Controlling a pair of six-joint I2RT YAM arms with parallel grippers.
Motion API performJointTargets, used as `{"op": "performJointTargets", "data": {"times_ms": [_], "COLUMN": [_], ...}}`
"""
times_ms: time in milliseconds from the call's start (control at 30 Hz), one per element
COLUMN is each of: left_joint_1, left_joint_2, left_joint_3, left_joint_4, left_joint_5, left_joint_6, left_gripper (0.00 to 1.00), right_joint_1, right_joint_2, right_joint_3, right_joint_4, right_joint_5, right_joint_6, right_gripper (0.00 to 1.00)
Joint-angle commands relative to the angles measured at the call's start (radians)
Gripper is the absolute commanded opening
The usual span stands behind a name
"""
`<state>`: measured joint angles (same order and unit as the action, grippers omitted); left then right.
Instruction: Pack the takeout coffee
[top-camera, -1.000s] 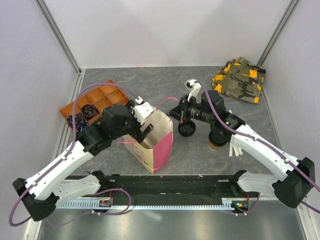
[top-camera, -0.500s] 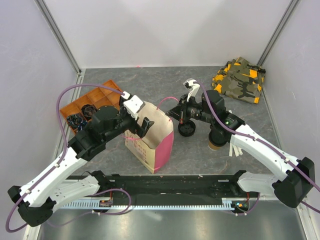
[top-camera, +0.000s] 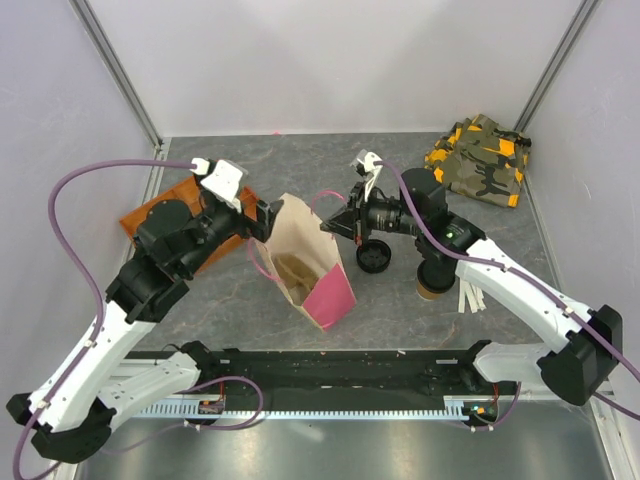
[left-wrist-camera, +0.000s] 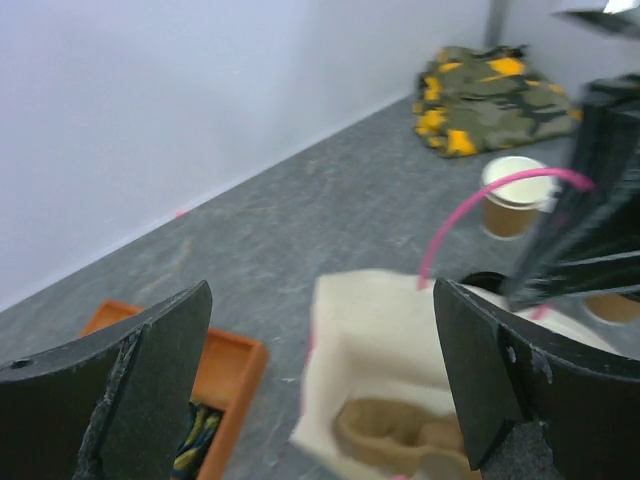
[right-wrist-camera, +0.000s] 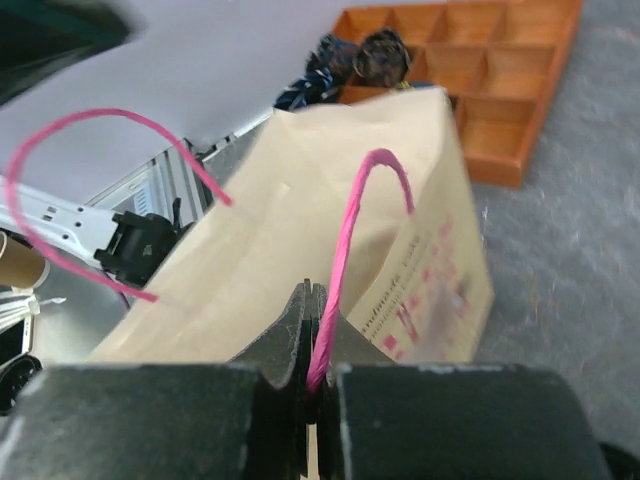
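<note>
A tan paper bag (top-camera: 300, 262) with a pink side and pink handles stands mid-table, its mouth open. My right gripper (top-camera: 331, 224) is shut on one pink handle (right-wrist-camera: 352, 225), pinched between the jaws of the right gripper (right-wrist-camera: 312, 292). My left gripper (top-camera: 262, 219) is open and empty, just left of the bag's mouth. Its own view looks into the bag (left-wrist-camera: 400, 330) between the wide-apart jaws of the left gripper (left-wrist-camera: 320, 292). A round black lid (top-camera: 374, 258) lies right of the bag; I cannot tell whether a cup is under it. A lidless white-rimmed tan cup (left-wrist-camera: 514, 196) stands beyond it.
Another tan cup (top-camera: 430, 290) stands under my right forearm, its top hidden. An orange compartment tray (top-camera: 140, 216) with small dark items sits at the left, partly under my left arm. A camouflage cloth (top-camera: 480, 165) lies at the back right. White strips (top-camera: 468, 298) lie near the right arm.
My left gripper has drawn back and to the left, off the bag. The bag has shifted and its mouth stands wider. My right gripper keeps the handle and has moved slightly left.
</note>
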<state>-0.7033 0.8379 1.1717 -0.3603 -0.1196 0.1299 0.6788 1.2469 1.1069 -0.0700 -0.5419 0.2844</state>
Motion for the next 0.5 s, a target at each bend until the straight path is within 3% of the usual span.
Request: {"op": "performJointTargets", "data": {"times_ms": [0, 233, 467], "left_joint_1": [0.137, 0.335, 0.360], "left_joint_2": [0.006, -0.014, -0.071], "left_joint_3": [0.006, -0.010, -0.084], "left_joint_4": [0.003, -0.118, -0.158], "left_joint_5": [-0.094, 0.007, 0.107], "left_joint_6": [-0.002, -0.153, -0.139], "left_gripper": [0.98, 0.96, 0.90], "right_joint_1": [0.005, 0.019, 0.045], "right_joint_2": [0.031, 0.049, 0.036], "right_joint_3": [0.119, 0.159, 0.143], "right_joint_4": [0.019, -0.108, -0.208], "right_joint_5": [-0.118, -0.253, -0.331], "right_joint_6": [-0.117, -0.365, -0.596], "right_gripper": [0.00, 0.00, 0.00]}}
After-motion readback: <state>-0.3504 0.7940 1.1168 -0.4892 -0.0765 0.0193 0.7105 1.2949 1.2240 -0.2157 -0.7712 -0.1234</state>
